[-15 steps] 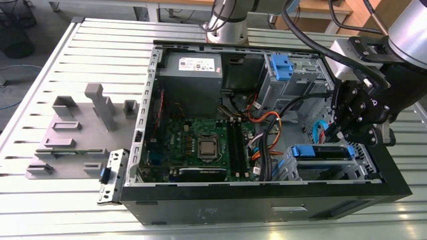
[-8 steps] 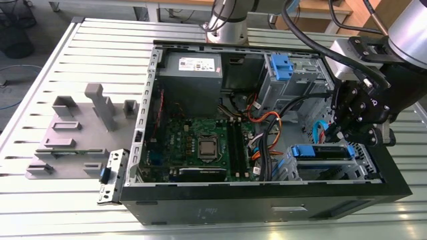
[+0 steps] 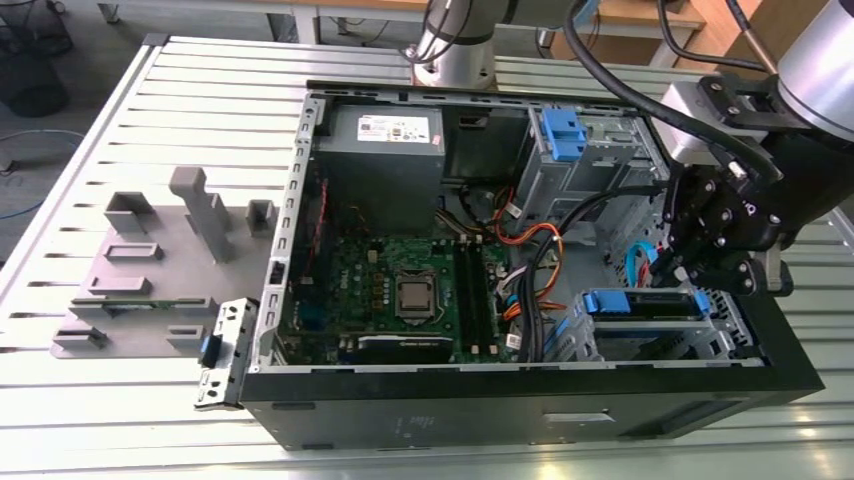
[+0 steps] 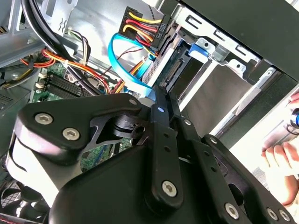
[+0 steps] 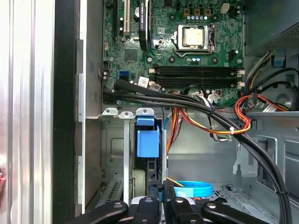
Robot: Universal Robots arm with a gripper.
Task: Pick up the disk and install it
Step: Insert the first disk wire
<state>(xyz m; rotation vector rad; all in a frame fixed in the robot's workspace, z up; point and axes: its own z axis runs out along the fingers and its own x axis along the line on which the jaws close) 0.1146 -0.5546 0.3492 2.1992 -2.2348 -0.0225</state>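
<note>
down at the computer case's (image 3: pixel 534 425) 4 o'clock corner in the exterior view, my claw (image 3: pixel 675 273) hangs drawn narrow and empty just over the disk (image 3: pixel 650 305), which sits in the drive cage (image 3: pixel 731 338) at 7 o'clock from me, long axis 9-to-3.

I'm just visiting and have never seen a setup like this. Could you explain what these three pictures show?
The gripper of a robot arm reaches into an open computer case that lies on a slatted metal table. The exterior view comes from a camera off the arm. Both wrist views come from cameras riding on the arm, looking past the gripper into the case. The disk, clipped in a blue carrier, sits in the drive cage at the exterior view's right, close by the gripper. The gripper does not hold it. A grey fixture stands on the table beside the case.
</note>
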